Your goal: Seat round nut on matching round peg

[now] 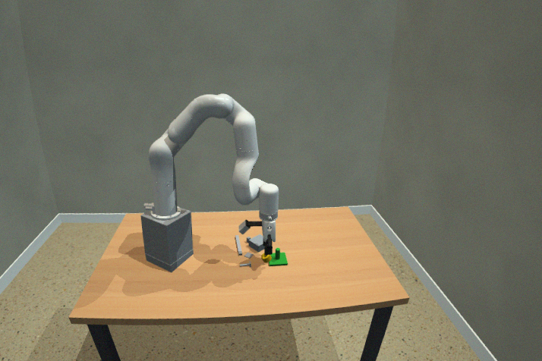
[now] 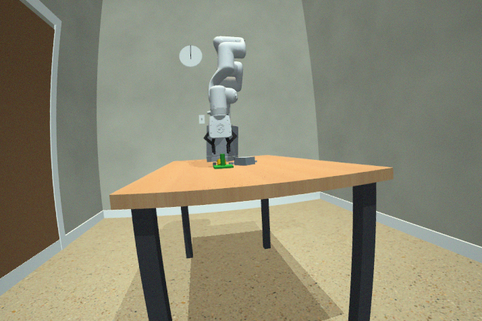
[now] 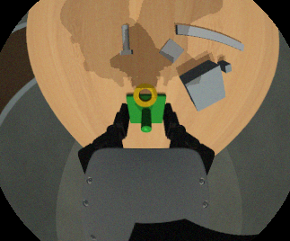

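Note:
The round yellow nut [image 1: 265, 256] lies flat at the edge of the green base [image 1: 278, 259], on the arm's side of the upright green round peg [image 1: 277, 252]. It is not around the peg. In the wrist view the nut [image 3: 144, 95] overlaps the far edge of the base [image 3: 145, 109], beyond the peg [image 3: 145, 120]. My gripper [image 1: 268, 245] hangs straight down, open and empty, a little above the nut and peg. In the wrist view its fingers stand on either side of the peg. From the front view the gripper [image 2: 221, 150] is just above the peg [image 2: 222, 158].
Grey parts lie on the table behind the base: a block [image 1: 255, 242] [image 3: 206, 86], a long bar [image 1: 238, 244] [image 3: 210, 35], a small square piece [image 1: 248, 255] [image 3: 172, 50] and a bolt-like piece [image 1: 244, 265] [image 3: 126, 40]. The arm's grey pedestal [image 1: 167, 239] stands to the left.

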You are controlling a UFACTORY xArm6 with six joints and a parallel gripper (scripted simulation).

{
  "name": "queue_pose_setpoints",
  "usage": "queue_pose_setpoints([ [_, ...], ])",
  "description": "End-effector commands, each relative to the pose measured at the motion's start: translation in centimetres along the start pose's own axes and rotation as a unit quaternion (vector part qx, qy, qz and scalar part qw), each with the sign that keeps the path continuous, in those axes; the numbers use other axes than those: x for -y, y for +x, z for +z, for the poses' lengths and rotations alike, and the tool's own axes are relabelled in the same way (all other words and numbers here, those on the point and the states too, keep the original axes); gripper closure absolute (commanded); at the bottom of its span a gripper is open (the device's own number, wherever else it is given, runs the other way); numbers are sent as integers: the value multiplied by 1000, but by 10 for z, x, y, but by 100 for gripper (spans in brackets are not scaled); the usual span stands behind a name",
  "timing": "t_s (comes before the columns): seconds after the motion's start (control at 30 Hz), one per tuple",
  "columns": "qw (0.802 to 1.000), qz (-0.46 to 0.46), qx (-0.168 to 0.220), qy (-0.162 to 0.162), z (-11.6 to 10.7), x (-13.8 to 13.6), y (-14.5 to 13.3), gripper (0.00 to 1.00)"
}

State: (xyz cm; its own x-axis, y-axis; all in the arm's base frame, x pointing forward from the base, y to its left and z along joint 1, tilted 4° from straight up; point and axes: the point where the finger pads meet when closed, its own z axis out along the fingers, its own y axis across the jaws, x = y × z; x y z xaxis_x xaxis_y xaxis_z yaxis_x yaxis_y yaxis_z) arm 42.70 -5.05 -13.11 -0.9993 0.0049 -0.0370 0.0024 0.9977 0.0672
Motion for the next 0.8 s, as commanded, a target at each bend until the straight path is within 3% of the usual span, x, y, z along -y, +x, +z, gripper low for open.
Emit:
queue_pose_setpoints([
  [0.0,1000,0,2,-1,11,0,-2,40],
  [0.77,1000,0,1,3,42,2,1,40],
])
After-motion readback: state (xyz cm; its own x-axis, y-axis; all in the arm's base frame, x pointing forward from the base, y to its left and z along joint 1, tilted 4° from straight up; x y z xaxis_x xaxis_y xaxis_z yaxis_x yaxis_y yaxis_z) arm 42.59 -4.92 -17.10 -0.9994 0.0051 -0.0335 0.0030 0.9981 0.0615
